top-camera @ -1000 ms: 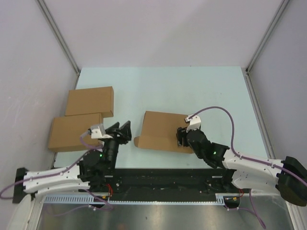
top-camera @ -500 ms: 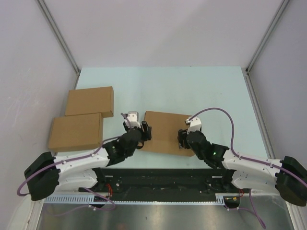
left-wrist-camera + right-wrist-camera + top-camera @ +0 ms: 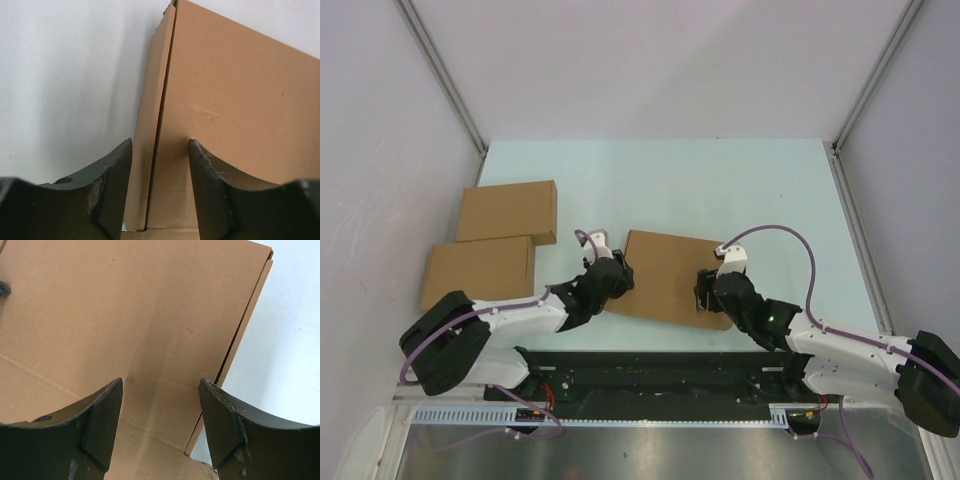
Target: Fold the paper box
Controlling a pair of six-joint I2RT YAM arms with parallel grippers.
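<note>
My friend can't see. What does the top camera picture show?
A brown paper box lies on a pale table, with the left gripper at its left edge and the right gripper near its right edge. Two other brown boxes lie far left.

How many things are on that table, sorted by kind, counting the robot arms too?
Finished boxes: 2
Box being folded: 1
Robot arms: 2
Total: 5
</note>
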